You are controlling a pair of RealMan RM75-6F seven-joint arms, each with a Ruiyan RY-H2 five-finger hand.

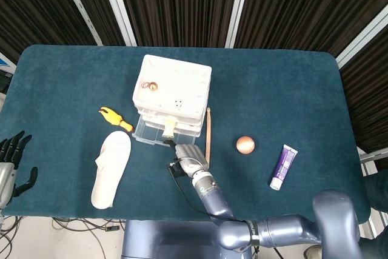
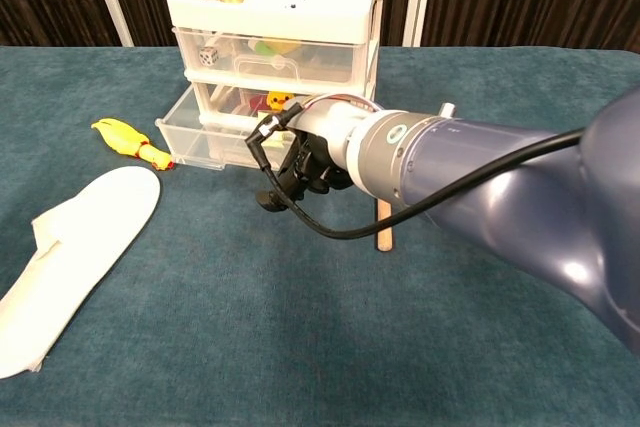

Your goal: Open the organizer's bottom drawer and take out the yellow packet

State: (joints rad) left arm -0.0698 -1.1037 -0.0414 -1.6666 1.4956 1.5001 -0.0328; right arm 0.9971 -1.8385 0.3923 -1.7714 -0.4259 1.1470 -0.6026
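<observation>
The white two-drawer organizer (image 1: 173, 89) (image 2: 285, 7) stands mid-table. Its clear bottom drawer (image 1: 148, 135) (image 2: 205, 140) is pulled partly out toward me. A yellow packet (image 1: 169, 127) (image 2: 277, 100) shows inside the drawer, just behind its front wall. My right hand (image 1: 188, 155) (image 2: 305, 161) is at the right part of the drawer's front, its dark fingers hooked on the front edge. My left hand (image 1: 12, 161) hangs off the table's left front corner, fingers apart, holding nothing; only the head view shows it.
A yellow rubber chicken (image 1: 115, 118) (image 2: 132, 140) and a white slipper (image 1: 111, 168) (image 2: 72, 247) lie left of the drawer. A wooden stick (image 1: 207, 131) (image 2: 381, 226) lies along the organizer's right side. Further right are a reddish ball (image 1: 245, 144) and a purple tube (image 1: 283, 166).
</observation>
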